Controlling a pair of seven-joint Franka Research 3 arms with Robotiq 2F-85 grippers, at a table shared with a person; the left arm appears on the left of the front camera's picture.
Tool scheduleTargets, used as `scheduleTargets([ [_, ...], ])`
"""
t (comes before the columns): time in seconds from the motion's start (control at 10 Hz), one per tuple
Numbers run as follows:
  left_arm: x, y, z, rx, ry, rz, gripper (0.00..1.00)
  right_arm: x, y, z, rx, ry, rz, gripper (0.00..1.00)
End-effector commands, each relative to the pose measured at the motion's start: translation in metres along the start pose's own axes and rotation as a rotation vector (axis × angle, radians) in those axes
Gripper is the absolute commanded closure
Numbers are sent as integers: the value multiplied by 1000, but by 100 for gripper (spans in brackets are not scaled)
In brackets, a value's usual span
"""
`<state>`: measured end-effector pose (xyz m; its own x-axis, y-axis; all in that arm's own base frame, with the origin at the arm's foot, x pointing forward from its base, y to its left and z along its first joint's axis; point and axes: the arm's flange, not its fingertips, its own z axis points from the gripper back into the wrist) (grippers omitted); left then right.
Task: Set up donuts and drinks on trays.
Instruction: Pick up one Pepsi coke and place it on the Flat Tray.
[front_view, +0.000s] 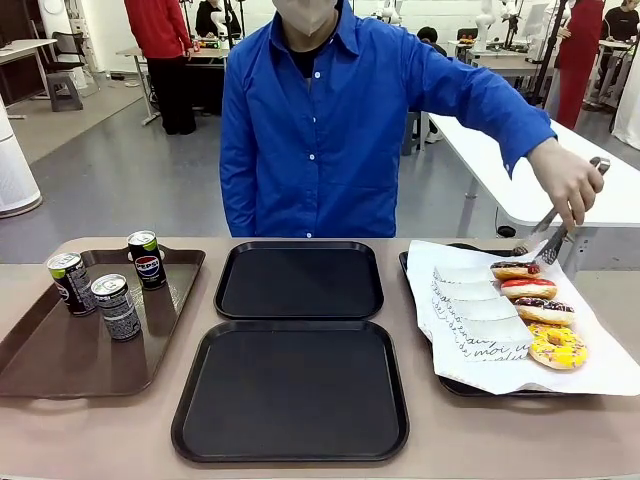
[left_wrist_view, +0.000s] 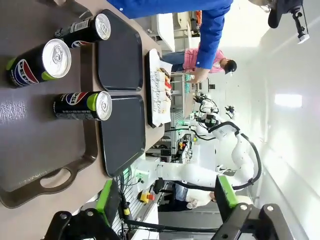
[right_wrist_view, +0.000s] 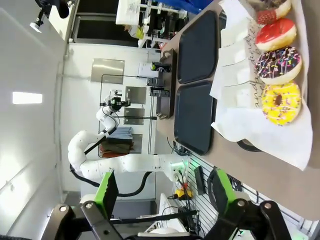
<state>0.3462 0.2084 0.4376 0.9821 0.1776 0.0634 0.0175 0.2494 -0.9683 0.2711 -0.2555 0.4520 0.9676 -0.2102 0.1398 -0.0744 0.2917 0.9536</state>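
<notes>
Black and matte, two trays lie in the middle of the table, and we take the near black tray as our marker. Just beyond it, rim close to rim, sits the far black tray; both are bare.

Left of the near black tray we see a long brown tray with three drink cans upright on it: one farthest left, one nearest our marker, one at the back.

Right of the near black tray, a tray lined with white paper carries four donuts in a row beside white sleeves: a dark-iced one at the far end, then a pink-red one, a chocolate one with sprinkles and a yellow one nearest us. The person's hand holds metal tongs, tips down by the far donut.

On the cans' side of the near black tray, the left gripper hangs with its claw spread wide, nothing between the pads. On the donuts' side, the right gripper is likewise spread and empty.
</notes>
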Motion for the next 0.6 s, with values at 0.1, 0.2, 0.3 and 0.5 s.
scheduleTargets([
  [0.1,0,4,-2,-11,5,8,0,0,-2,0,5,1,-9,0],
  [0.2,0,4,-2,-11,5,8,0,0,-2,0,5,1,-9,0],
  [0.3,0,4,-2,-11,5,8,0,0,-2,0,5,1,-9,0],
  [0.5,0,4,-2,-11,5,8,0,0,-2,0,5,1,-9,0],
])
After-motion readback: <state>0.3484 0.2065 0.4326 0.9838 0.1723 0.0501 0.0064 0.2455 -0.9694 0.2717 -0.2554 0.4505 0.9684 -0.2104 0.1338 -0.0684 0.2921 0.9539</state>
